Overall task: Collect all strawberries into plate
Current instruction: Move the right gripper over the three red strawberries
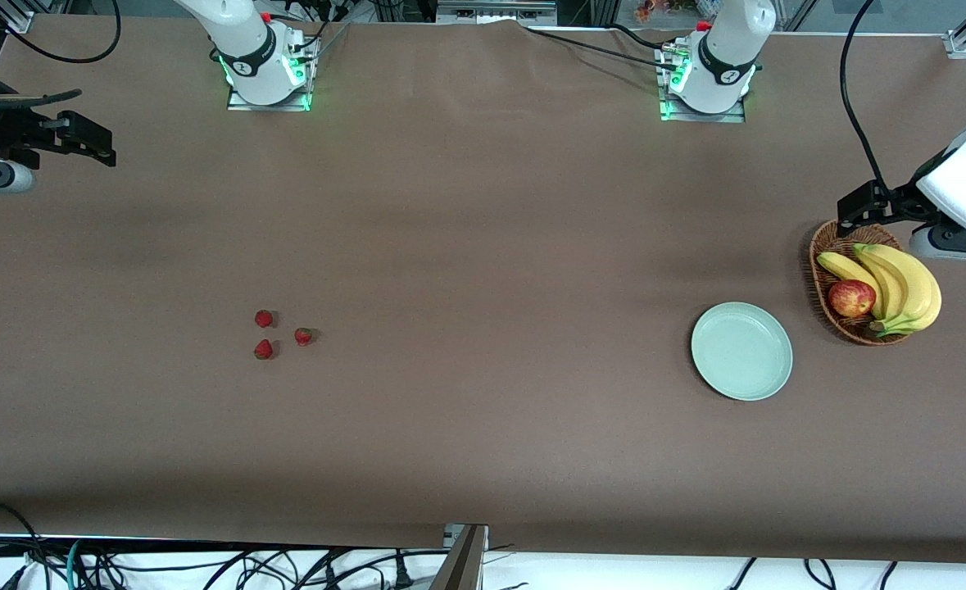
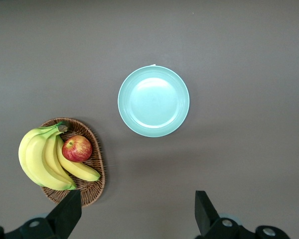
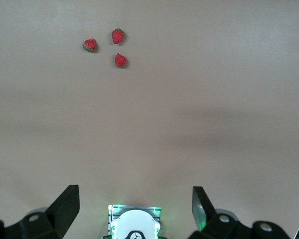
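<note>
Three strawberries lie close together on the brown table toward the right arm's end: one point(image 1: 264, 318), one point(image 1: 303, 336) and one point(image 1: 263, 350). They also show in the right wrist view point(image 3: 90, 45), point(image 3: 118, 36), point(image 3: 120, 60). The pale mint-green plate point(image 1: 741, 351) sits toward the left arm's end with nothing on it, and shows in the left wrist view point(image 2: 153, 101). My right gripper point(image 1: 102, 146) is open and holds nothing, up in the air over the right arm's end of the table point(image 3: 134, 191). My left gripper point(image 1: 859, 215) is open and holds nothing, over the basket's edge point(image 2: 137, 199).
A brown wicker basket point(image 1: 823, 254) stands beside the plate at the left arm's end, holding a bunch of bananas point(image 1: 900, 287) and a red-yellow apple point(image 1: 851, 298). It also shows in the left wrist view point(image 2: 92, 169). The arm bases stand along the table's edge farthest from the front camera.
</note>
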`<action>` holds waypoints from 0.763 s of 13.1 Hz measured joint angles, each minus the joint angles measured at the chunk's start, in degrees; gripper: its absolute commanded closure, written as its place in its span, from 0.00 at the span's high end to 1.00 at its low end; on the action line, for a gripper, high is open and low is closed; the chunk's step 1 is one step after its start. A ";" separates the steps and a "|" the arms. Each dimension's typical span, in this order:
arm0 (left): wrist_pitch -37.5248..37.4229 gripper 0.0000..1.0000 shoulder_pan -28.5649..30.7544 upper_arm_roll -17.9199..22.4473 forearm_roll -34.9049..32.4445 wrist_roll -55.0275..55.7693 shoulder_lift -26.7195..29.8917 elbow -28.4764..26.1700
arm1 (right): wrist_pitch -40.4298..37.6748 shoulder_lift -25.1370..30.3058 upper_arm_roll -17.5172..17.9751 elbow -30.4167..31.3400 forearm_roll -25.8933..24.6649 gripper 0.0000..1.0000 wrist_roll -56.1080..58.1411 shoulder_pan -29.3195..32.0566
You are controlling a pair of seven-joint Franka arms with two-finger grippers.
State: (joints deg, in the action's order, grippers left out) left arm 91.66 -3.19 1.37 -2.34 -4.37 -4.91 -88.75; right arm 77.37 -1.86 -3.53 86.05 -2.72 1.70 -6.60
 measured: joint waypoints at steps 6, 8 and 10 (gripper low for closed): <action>-0.13 1.00 -0.21 -0.11 0.00 0.05 0.00 0.17 | 0.26 -0.14 0.00 -0.02 0.00 1.00 0.00 0.03; -0.13 1.00 -0.22 -0.11 0.00 0.05 0.00 0.18 | 0.45 -0.65 0.03 -0.01 0.00 1.00 0.00 0.02; -0.14 1.00 -0.22 -0.10 0.00 0.05 0.00 0.19 | 0.94 -2.04 0.37 0.00 0.00 1.00 0.00 -0.10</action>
State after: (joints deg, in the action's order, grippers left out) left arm 91.52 -3.41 1.26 -2.34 -4.31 -4.91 -88.56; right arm 78.32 -3.90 -3.16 86.05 -2.71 1.70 -6.70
